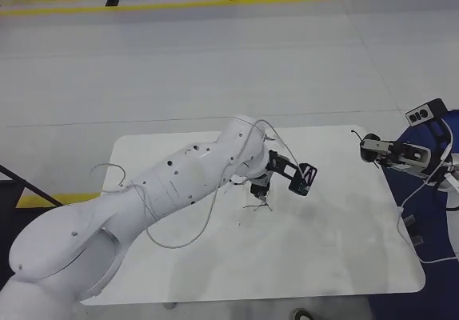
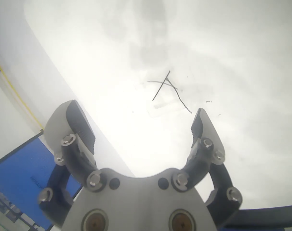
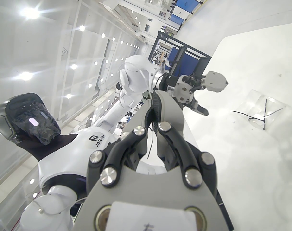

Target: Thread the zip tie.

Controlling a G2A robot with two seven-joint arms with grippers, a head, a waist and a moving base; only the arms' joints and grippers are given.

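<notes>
Pinching zip tie (image 3: 150, 137) in right gripper (image 3: 153, 96)

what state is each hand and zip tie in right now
left hand, open and empty
right hand, shut on the held zip tie
held zip tie, pinched, one end free
loose zip ties, lying crossed on the table, not looped

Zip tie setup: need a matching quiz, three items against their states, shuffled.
Items:
1. left pincer
2. right pincer
3. crossed zip ties

States:
A. lying on the table
B. open, holding nothing
C. shut on a single zip tie

Pairs: 1-B, 2-C, 3-A
</notes>
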